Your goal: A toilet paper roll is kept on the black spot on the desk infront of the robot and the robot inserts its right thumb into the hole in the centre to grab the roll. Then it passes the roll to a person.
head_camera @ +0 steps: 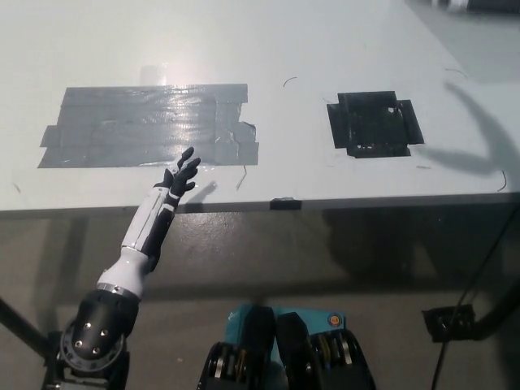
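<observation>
The black tape spot (pixel 374 123) on the white desk (pixel 325 49) is bare. No toilet paper roll shows anywhere in the head view. Of my black right arm (pixel 486 4) only a dark sliver at the top right edge is visible; its hand is outside the picture, and its shadow falls on the desk to the right of the spot. My white left hand (pixel 180 175) reaches over the desk's front edge with its fingers spread, holding nothing.
A large patch of grey tape (pixel 150 126) covers the desk's left half, just beyond my left hand. The desk's front edge (pixel 366 201) runs across the middle of the view. A black cable (pixel 467 292) and a foot plate (pixel 445 323) sit on the floor at lower right.
</observation>
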Available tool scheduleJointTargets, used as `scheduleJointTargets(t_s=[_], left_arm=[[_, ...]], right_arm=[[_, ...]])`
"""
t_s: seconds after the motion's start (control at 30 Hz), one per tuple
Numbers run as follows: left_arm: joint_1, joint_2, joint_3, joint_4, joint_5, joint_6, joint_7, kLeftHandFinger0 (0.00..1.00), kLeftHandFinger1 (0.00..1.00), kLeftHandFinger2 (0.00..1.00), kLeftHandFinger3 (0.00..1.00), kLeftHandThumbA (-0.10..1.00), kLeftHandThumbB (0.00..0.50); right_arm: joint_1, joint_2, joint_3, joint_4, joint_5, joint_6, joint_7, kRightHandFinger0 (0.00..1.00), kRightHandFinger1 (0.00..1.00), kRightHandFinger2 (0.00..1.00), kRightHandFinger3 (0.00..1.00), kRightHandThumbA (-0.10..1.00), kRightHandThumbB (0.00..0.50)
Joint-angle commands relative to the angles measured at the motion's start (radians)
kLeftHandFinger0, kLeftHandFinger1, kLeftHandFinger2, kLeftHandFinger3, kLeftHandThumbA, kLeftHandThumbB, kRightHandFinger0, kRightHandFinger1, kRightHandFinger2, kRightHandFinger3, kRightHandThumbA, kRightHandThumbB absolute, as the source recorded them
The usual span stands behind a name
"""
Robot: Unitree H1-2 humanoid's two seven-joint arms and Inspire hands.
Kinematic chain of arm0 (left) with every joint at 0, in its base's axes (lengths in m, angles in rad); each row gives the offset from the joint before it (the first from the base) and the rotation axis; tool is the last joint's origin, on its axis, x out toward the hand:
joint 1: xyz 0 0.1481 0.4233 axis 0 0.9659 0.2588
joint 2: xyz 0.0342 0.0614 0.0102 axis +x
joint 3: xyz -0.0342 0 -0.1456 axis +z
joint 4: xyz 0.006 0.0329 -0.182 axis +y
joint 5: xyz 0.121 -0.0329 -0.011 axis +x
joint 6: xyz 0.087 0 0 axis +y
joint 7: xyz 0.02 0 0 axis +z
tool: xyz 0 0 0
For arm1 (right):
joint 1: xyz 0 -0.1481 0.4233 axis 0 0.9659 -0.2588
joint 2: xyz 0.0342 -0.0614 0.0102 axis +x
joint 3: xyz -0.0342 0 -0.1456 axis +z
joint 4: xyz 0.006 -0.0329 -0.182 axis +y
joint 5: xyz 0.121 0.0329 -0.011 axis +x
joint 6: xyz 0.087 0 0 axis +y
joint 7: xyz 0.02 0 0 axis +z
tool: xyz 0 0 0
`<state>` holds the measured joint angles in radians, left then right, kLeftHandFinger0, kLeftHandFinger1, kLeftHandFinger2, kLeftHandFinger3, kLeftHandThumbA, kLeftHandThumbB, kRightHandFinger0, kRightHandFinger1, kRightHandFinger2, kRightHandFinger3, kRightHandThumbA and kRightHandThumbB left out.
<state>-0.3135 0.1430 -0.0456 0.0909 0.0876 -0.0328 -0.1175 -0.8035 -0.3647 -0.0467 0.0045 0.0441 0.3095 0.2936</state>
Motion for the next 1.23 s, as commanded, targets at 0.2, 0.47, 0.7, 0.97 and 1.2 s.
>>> scheduleJointTargets(t_s=[0.2, 0.47, 0.7, 0.97, 1.2], left_arm=[[0.097, 0.008, 0.052, -0.118, -0.081, -0.079, 0.003, 1.00, 1.00, 1.00, 1.00, 1.00, 0.204], [0.195, 0.005, 0.046, -0.100, -0.051, -0.126, 0.009, 1.00, 1.00, 1.00, 1.00, 0.98, 0.201], [0.273, 0.003, 0.040, -0.101, -0.038, -0.146, 0.011, 1.00, 1.00, 1.00, 1.00, 0.97, 0.198], [0.298, -0.009, 0.022, -0.101, -0.007, -0.153, 0.019, 1.00, 1.00, 1.00, 1.00, 0.99, 0.223], [0.340, -0.034, 0.030, -0.104, -0.018, -0.164, 0.031, 1.00, 1.00, 1.00, 1.00, 1.00, 0.203]], right_arm=[[0.581, 0.124, -0.025, -0.590, 0.038, -0.206, -0.058, 1.00, 1.00, 1.00, 1.00, 1.00, 0.326], [0.760, 0.183, 0.063, -0.407, -0.014, -0.338, -0.015, 1.00, 1.00, 1.00, 1.00, 1.00, 0.310], [0.831, 0.206, 0.114, -0.187, -0.081, -0.447, -0.040, 1.00, 1.00, 1.00, 1.00, 0.96, 0.342], [0.824, 0.207, 0.089, -0.078, -0.005, -0.470, -0.021, 1.00, 1.00, 1.00, 1.00, 0.96, 0.304], [0.816, 0.207, 0.095, -0.046, 0.006, -0.447, -0.012, 1.00, 1.00, 1.00, 1.00, 0.96, 0.310]])
